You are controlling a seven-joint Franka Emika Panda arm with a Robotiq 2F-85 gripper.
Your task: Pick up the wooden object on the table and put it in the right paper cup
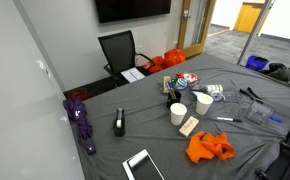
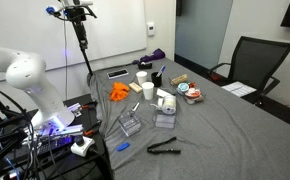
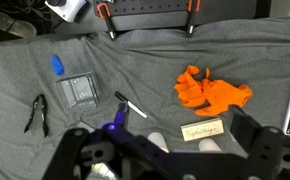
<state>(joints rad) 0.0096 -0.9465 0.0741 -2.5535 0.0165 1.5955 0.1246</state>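
The wooden block (image 3: 202, 130) is a small pale bar with writing on it. It lies flat on the grey cloth just below the orange cloth (image 3: 213, 92). In an exterior view the block (image 1: 189, 126) lies in front of two white paper cups (image 1: 178, 113) (image 1: 204, 101). In the wrist view the cups' rims (image 3: 157, 143) (image 3: 207, 148) show partly behind the gripper body. My gripper (image 3: 163, 132) hangs high above the table. It is open and empty, and its fingers straddle the block and the cups in the picture.
A black marker (image 3: 130, 105), a clear plastic box (image 3: 80, 92), black pliers (image 3: 37, 112) and a blue item (image 3: 57, 66) lie on the cloth. A tablet (image 1: 142, 165), a black stapler-like object (image 1: 119, 122) and a purple object (image 1: 80, 120) lie near the table's edge. The white arm (image 2: 25, 75) stands at the table's end.
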